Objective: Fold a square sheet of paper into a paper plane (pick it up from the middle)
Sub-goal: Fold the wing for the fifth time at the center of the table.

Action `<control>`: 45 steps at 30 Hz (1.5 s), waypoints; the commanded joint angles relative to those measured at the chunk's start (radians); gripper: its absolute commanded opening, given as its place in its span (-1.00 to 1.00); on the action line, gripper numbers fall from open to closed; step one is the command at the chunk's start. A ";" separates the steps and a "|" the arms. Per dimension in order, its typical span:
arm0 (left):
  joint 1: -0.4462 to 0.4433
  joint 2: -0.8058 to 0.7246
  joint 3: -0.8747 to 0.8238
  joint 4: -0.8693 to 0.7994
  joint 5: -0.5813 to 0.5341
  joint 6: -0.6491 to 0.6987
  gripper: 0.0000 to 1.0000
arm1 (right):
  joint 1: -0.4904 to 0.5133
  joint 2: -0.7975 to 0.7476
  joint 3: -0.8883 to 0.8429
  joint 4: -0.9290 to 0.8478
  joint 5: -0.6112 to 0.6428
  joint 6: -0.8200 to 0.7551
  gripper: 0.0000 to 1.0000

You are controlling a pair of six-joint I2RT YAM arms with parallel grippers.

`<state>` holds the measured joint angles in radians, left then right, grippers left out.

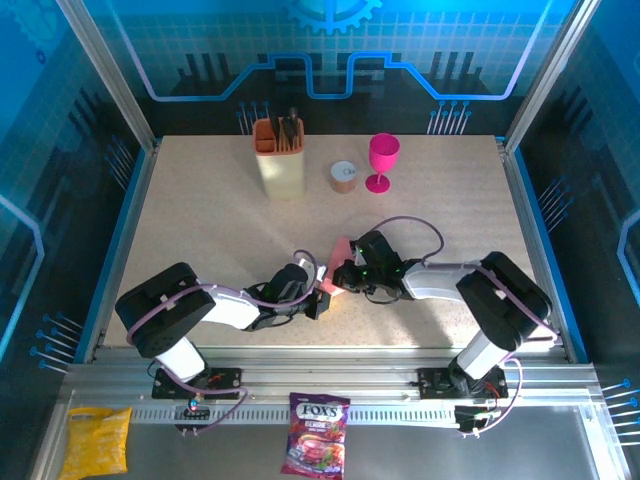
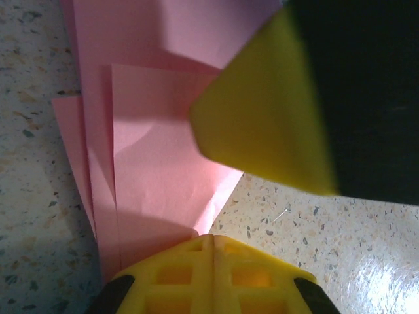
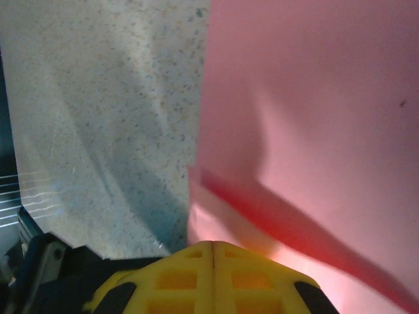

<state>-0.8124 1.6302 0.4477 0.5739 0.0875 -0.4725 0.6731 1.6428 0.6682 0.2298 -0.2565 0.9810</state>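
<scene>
front ledge [image 1: 480, 455]: purple FOX'S sweet bag [image 1: 317, 447] in the middle, yellow packet [image 1: 97, 440] off to the left.
left gripper [image 2: 213, 252]: low over the near middle of the table [image 1: 200, 220]; yellow fingers pressed flat together, clamped on the lower edge of the sheet of paper [image 2: 157, 150].
right gripper [image 3: 213, 252]: just beside the left gripper and facing it; fingers likewise closed tight, pinching the paper's edge; one yellow finger [image 2: 262, 124] looming over the pink layers in the left wrist view.
sheet of paper: salmon pink, held between the two grippers; folded into several overlapping layers with straight creases; one part raised off the speckled surface.
far row: cream holder [image 1: 279, 160] with orange insert and dark utensils, small round tub [image 1: 343, 176], magenta goblet [image 1: 382, 160] upright; all well apart from the paper.
</scene>
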 commanded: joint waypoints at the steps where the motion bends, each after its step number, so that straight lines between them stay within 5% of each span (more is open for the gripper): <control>1: 0.015 0.012 -0.005 -0.060 0.042 0.001 -1.00 | -0.002 0.062 -0.015 0.097 -0.022 0.028 -1.00; 13: 0.026 -0.122 -0.023 0.082 0.170 -0.176 -1.00 | -0.023 0.109 -0.080 0.109 -0.003 0.080 -1.00; 31: 0.073 0.165 -0.204 0.513 0.114 -0.326 -1.00 | -0.029 0.104 -0.113 0.111 0.005 0.105 -1.00; 45: 0.072 0.038 -0.198 0.561 0.075 -0.428 -1.00 | -0.029 0.100 -0.109 0.089 0.016 0.104 -1.00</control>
<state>-0.7467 1.7119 0.2462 1.1465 0.2016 -0.8776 0.6552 1.7275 0.5945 0.4377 -0.2829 1.0847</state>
